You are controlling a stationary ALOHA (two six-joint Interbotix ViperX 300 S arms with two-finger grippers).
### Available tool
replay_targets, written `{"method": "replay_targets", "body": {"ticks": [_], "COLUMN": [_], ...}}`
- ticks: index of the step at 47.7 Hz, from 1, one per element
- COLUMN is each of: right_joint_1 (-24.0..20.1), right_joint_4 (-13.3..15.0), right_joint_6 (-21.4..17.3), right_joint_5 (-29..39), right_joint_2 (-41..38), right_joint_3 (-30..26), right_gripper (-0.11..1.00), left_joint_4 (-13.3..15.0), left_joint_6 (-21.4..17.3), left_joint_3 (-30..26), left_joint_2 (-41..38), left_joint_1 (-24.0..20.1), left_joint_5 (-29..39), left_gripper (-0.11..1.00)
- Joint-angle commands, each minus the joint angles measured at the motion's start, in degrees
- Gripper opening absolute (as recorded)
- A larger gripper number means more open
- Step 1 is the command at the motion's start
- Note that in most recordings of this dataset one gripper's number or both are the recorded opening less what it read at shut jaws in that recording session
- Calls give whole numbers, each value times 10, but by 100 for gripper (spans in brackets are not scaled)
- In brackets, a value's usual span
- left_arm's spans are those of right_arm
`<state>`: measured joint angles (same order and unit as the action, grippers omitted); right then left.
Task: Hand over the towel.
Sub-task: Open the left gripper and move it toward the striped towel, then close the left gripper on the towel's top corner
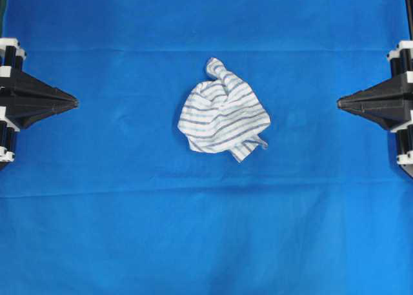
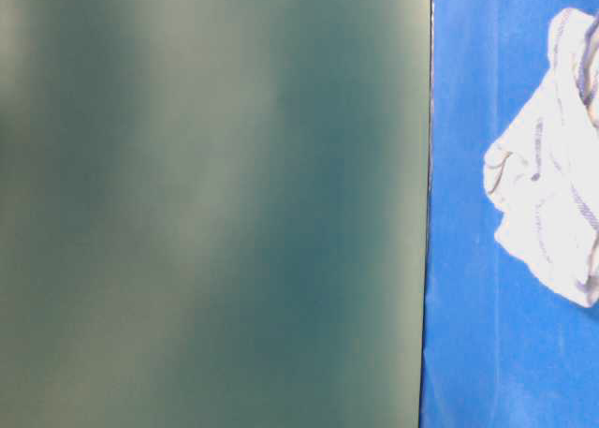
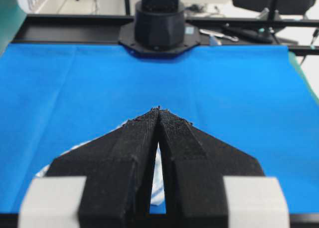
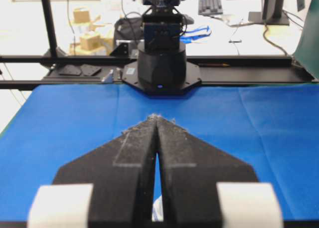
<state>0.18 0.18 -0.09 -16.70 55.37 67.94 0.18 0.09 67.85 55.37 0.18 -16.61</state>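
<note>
**Both grippers parked, towel waiting in the middle**

My left gripper (image 1: pixel 74 103) sits at the left edge of the overhead view and my right gripper (image 1: pixel 340 102) at the right edge, each well apart from the towel (image 1: pixel 223 111) and pointing in toward it. Both have their jaws pressed together at the tips — the wrist views show the black fingers (image 3: pixel 134 138) meeting in a point with only a thin slit behind — and neither holds anything. I judge this a ready stance: the two arms face each other across the work, so either can reach in for the pick and the other can meet it for the handover. Nothing of the task is done yet.

The towel lies alone near the centre of the blue cloth (image 1: pixel 97 230) that covers the table. It is crumpled into a loose heap — white, with thin blue and grey stripes running side by side. A twisted peak stands at its far side and a small corner trails at its near right edge. Those raised folds look like the easiest places to pinch, once I open my fingers.
</note>
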Motion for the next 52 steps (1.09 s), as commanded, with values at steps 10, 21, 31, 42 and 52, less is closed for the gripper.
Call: {"method": "replay_targets", "body": {"ticks": [10, 21, 31, 42, 52], "right_joint_1": [-1, -1, -1, -1, -1], "right_joint_4": [-1, -1, -1, -1, -1], "right_joint_6": [-1, -1, -2, -3, -3], "right_joint_5": [-3, 0, 0, 4, 1], "right_joint_2": [-4, -7, -11, -21, -34], "right_joint_3": [-19, -18, -18, -16, -12], "right_gripper": [0, 0, 0, 0, 0], "left_joint_4": [9, 9, 9, 9, 9], "left_joint_6": [-9, -11, -11, -1, -2], "left_joint_3": [-16, -48, -94, -158, -227], "left_joint_2": [-22, -96, -185, -304, -408], "left_joint_1": [3, -11, -34, -24, -22], "left_joint_5": [-33, -88, -91, -33, 69], "left_gripper": [0, 0, 2, 59, 94]}}
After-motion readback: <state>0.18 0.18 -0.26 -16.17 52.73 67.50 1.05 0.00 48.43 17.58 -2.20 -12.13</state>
